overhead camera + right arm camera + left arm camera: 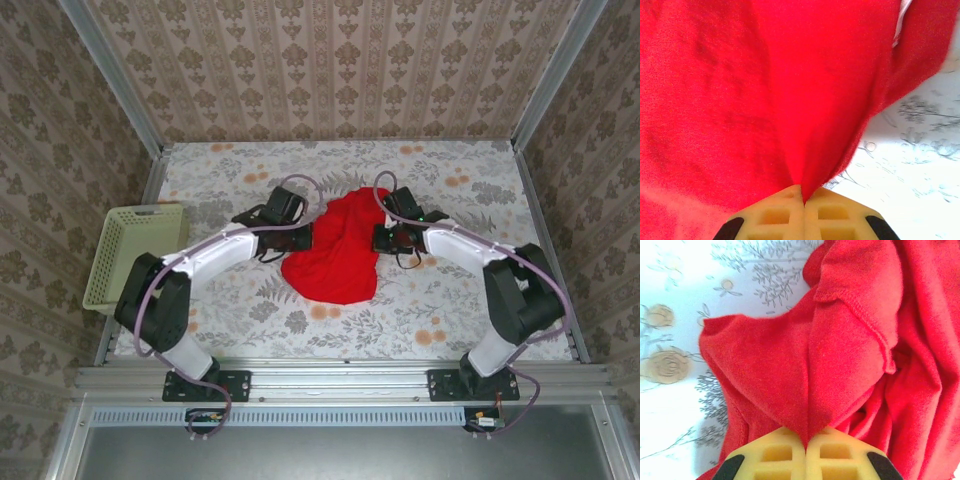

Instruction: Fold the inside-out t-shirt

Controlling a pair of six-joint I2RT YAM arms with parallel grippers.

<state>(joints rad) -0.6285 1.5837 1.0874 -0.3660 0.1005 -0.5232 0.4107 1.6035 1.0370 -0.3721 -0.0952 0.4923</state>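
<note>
The left tool [806,444] is closed tight on a pinched fold of the red t-shirt [335,255]; the right tool [803,196] is clamped on another fold. The wrist views show each pinch; from above, the t-shirt lies bunched mid-counter between the arms. Sleeves and collar are hard to make out. The counter [450,300] has a floral cover, a pale basket [130,255] at its left edge, and patterned walls around.

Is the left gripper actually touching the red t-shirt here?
Touching. In the left wrist view, the left gripper is shut, with a ridge of the t-shirt pinched between its yellow fingers.
</note>
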